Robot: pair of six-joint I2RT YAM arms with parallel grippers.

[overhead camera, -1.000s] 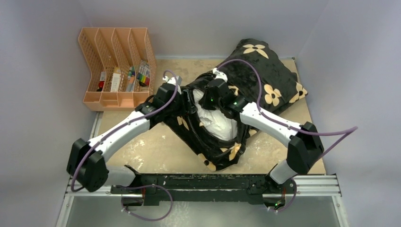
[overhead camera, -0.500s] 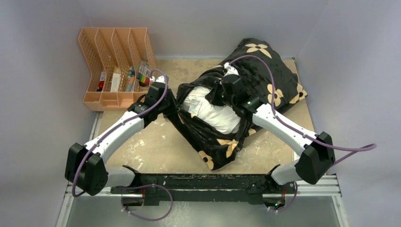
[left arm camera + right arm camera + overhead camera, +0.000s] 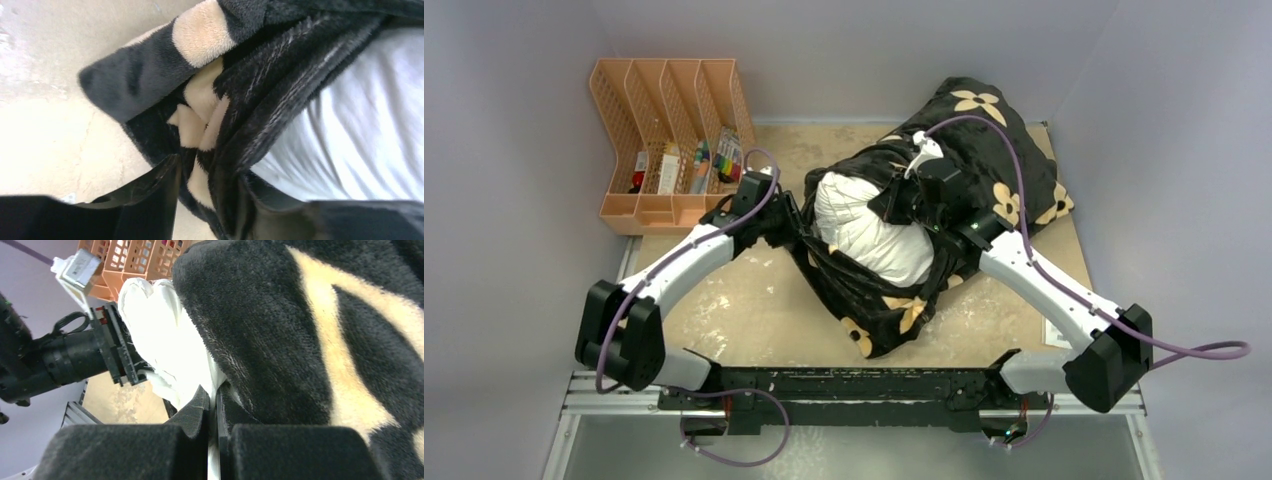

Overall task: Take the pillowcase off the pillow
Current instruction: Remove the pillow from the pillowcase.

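On the tan tabletop (image 3: 744, 300), the left gripper (image 3: 207, 180) clamped the mouth edge of the black plush tan-flowered pillowcase (image 3: 874, 300) while the right gripper (image 3: 215, 395) pinched the half-bared puffy white pillow (image 3: 864, 225).

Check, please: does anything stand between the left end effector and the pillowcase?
Nothing visible does. The rim of the pillowcase sits between the fingers of the left end effector, beside the bare pillow. The organizer stands apart.
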